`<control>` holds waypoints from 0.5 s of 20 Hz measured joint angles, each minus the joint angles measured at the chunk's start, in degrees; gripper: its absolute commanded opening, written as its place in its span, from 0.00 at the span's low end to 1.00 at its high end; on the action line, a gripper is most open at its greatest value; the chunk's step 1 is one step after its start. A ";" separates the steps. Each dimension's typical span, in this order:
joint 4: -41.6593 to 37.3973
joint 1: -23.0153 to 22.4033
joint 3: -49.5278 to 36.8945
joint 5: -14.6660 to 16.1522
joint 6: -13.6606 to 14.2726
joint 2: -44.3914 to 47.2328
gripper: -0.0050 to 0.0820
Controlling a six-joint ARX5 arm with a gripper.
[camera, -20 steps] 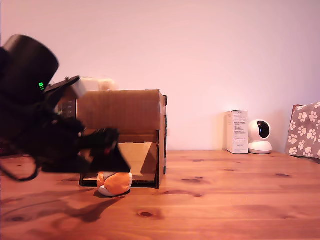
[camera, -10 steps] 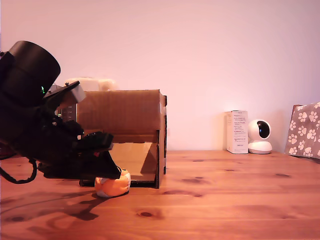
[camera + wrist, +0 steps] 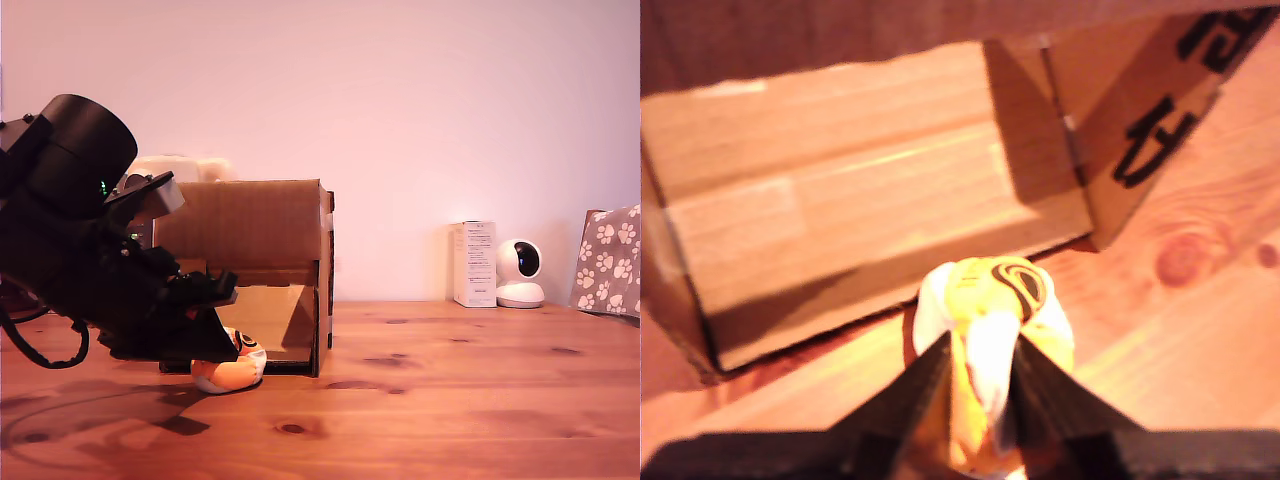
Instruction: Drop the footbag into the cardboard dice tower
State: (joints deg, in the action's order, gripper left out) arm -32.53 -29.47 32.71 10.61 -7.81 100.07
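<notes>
Two dark fingers of my tool sit pinched around the footbag, narrowed to a small gap with the soft ball bulging up between them. I read that as a clamp on it, low on the worktop. In the exterior view the tool reaches down to the footbag, which rests on the wood just in front of the cardboard dice tower, at the foot of its front opening.

I judge the footbag light and squashy, a loose-filled stitched thing that gives under pressure and sags around the fingers. It won't break, but it can slump out of a shallow hold, so I want the fingers across its middle, deep enough that the panels fold around them. From the wrist view the hold looks close to centred.

Beyond the footbag, the tower's sloped ramp fills the opening, nearly touching the ball.
</notes>
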 measured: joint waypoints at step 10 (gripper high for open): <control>21.88 -1.84 0.07 1.14 0.00 -20.72 0.14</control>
State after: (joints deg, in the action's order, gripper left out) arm -10.66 -31.31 32.77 11.75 -7.81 79.35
